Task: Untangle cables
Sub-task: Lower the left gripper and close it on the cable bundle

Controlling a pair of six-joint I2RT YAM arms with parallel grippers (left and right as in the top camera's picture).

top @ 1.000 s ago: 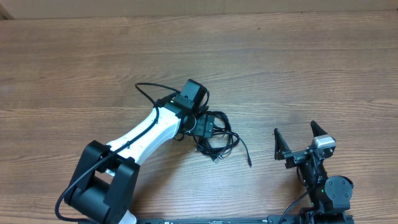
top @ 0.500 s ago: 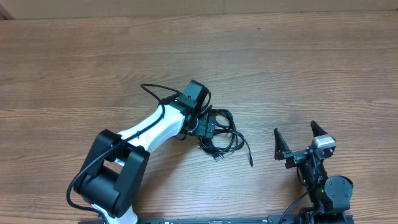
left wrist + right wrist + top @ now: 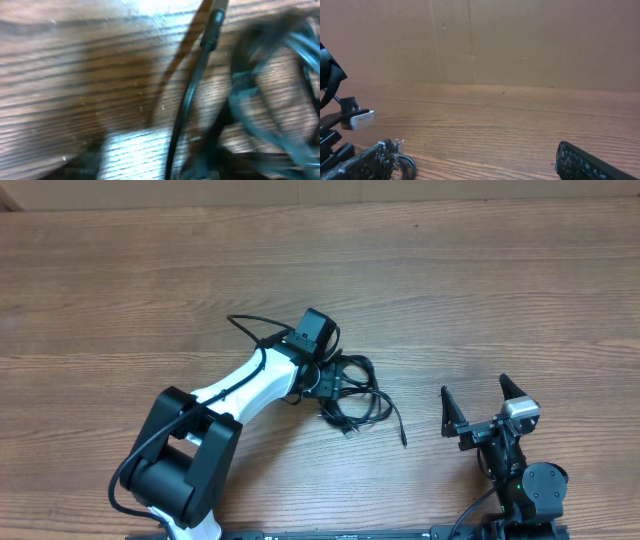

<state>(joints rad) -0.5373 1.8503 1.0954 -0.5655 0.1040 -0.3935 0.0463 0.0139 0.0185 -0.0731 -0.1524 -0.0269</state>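
cables (image 3: pixel 362 404) tangled mid-table (image 3: pixel 500 280), touching left claw (image 3: pixel 328 383) | left claw down on tangle; grip cannot be told; close view blurred | right claw (image 3: pixel 473 385) released, empty; near right, well apart

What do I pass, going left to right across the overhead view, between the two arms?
Left arm's base → tangle of cables → loose plug end trailing right of the tangle → right gripper, jaws spread, apart from the cables.
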